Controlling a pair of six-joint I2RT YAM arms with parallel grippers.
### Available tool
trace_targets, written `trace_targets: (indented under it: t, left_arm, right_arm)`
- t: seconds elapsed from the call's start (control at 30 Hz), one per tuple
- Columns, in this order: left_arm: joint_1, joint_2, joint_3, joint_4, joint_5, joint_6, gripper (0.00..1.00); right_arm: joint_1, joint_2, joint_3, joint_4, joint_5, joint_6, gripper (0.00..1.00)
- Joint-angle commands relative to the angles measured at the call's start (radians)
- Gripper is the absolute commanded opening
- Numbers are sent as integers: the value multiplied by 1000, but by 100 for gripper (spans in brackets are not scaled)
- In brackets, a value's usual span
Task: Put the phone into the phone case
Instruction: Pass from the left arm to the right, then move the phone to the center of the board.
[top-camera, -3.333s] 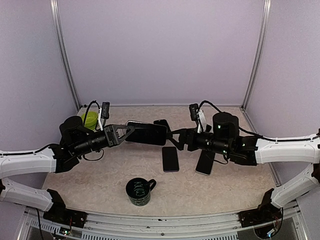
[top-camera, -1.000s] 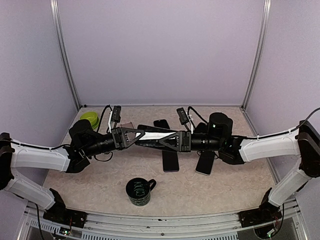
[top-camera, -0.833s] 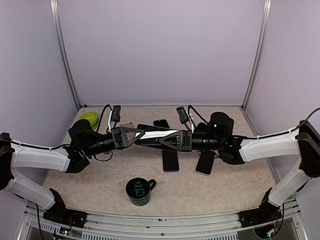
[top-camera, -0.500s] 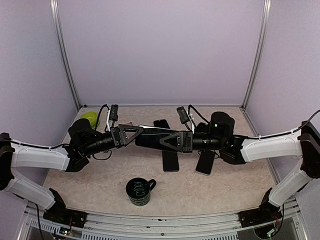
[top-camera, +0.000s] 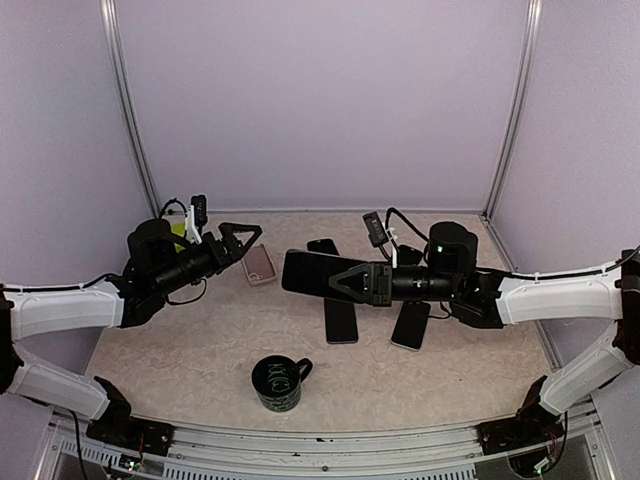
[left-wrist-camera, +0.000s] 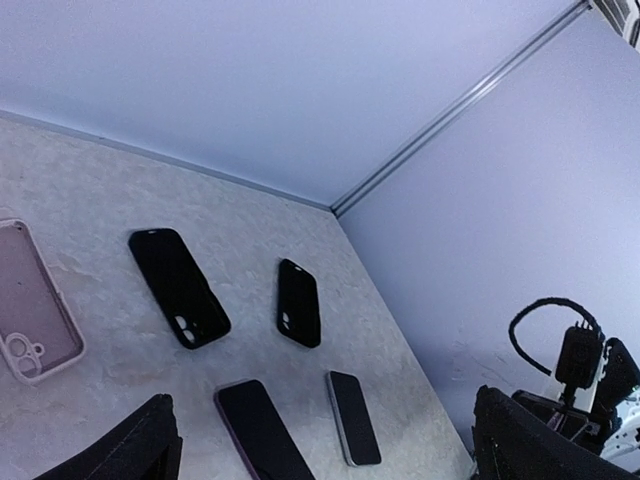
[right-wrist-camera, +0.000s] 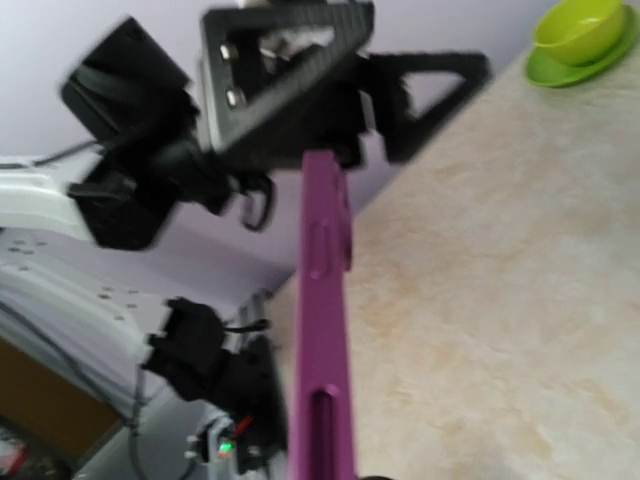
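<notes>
Holding the phone aloft beside the case

The right gripper (top-camera: 335, 280) pinches one end of the purple-edged phone (top-camera: 305, 272), which hangs free above the table (top-camera: 180, 340). The left gripper (top-camera: 245, 244) hovers with its fingers spread wide and empty. The pink phone case (top-camera: 259, 264) lies flat between them with bare tabletop around it.

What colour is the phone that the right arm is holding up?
The phone is purple along its edge, clearest in the right wrist view.

a mug (top-camera: 279, 382) stood at the front of the surface (top-camera: 200, 340); behind it lay a phone (top-camera: 340, 318), a held phone (top-camera: 308, 272) raised behind that, a case (top-camera: 260, 264) to the left, a bowl (right-wrist-camera: 578, 25) further left.
</notes>
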Motion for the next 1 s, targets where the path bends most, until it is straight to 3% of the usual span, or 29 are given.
trace_targets:
  t: [0.0, 0.37, 0.57, 0.97]
  left_arm:
    - [36, 16, 81, -135, -145, 78, 99]
    - [71, 235, 270, -271, -268, 188, 99]
    - [76, 381, 418, -410, -434, 256, 99]
    - [82, 619, 616, -729, -534, 124, 91]
  right_arm:
    - [-5, -44, 5, -76, 94, -58, 0]
    - [-5, -79, -1, -194, 218, -109, 0]
    - [-6, -104, -11, -217, 255, -125, 0]
    - [-5, -125, -16, -246, 285, -143, 0]
